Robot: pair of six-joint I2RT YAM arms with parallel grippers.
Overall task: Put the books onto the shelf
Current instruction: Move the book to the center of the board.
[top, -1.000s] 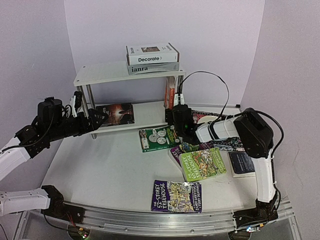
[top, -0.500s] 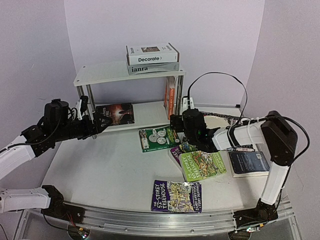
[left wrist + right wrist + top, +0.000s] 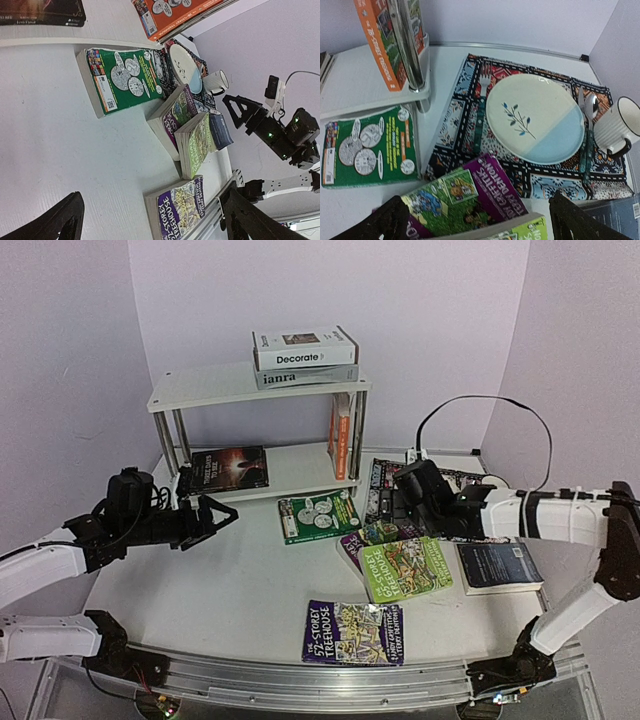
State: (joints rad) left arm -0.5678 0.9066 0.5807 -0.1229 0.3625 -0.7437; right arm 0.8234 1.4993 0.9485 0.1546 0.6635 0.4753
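Now, shelf (image 3: 200, 390): white, two tiers, ahead of both grippers; "Decorate" book (image 3: 305, 348) stacked on "ianra" book (image 3: 290, 377) on top; dark book (image 3: 228, 468) flat and orange book (image 3: 342, 435) upright on the lower tier.
Placemat (image 3: 465, 110): just ahead of the right gripper.
Loose books: green book (image 3: 318, 517) between the grippers; purple book (image 3: 485, 195) directly under the right gripper, lime book (image 3: 405, 568) overlapping it; navy book (image 3: 498, 566) beside the right arm.
Left gripper (image 3: 218, 515): jaws spread wide, empty, short of the shelf.
Right gripper (image 3: 480, 220): jaws wide apart, holding nothing.
Plate (image 3: 535, 117): on the placemat.
Mug (image 3: 617, 127): beside the plate.
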